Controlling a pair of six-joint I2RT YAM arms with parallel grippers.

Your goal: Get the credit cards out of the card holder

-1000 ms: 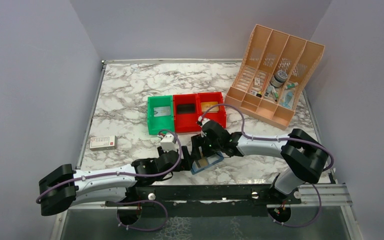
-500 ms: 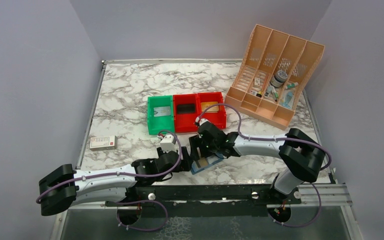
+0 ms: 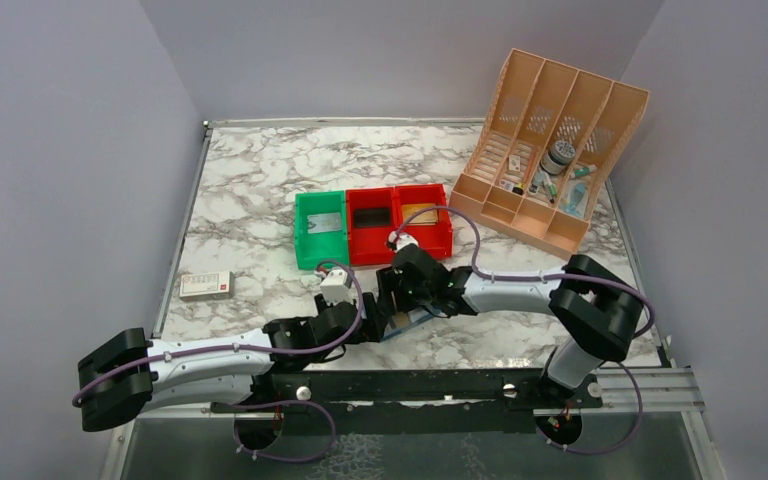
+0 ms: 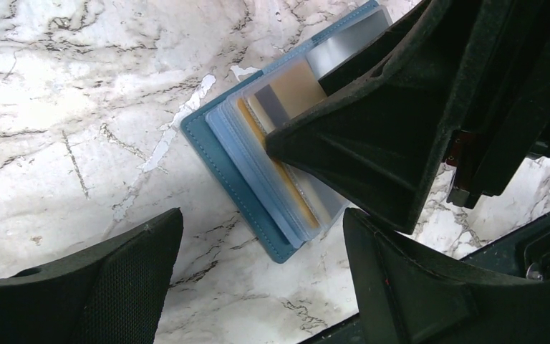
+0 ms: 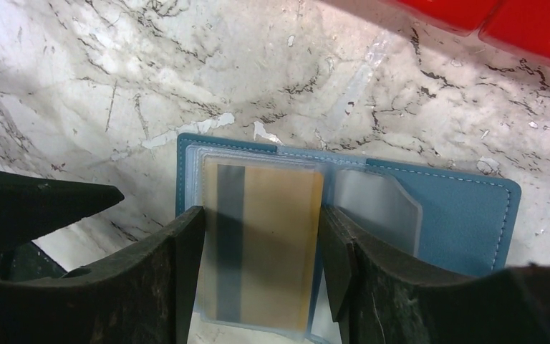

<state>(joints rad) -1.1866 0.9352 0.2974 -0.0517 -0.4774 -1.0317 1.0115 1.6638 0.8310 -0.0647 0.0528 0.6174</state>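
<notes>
The blue card holder (image 5: 465,215) lies open on the marble near the front edge, mostly hidden under my right gripper in the top view (image 3: 412,322). A tan-gold credit card (image 5: 272,236) with a dark stripe sits in a clear sleeve. My right gripper (image 5: 261,247) is partly closed, its fingers (image 5: 179,272) straddling that card and touching the sleeve's edges. In the left wrist view the holder (image 4: 218,154) shows the tan-gold card (image 4: 297,86) and an empty clear sleeve (image 4: 344,46). My left gripper (image 4: 258,279) is open and empty, just off the holder's corner.
A green bin (image 3: 320,228) and two red bins (image 3: 372,222) stand in a row behind the grippers. A white-and-red flat box (image 3: 205,285) lies at the left. A peach divided organizer (image 3: 550,150) with small items stands at the back right.
My right gripper has shifted a little left over the card holder and now covers more of it. The left arm has not moved.
</notes>
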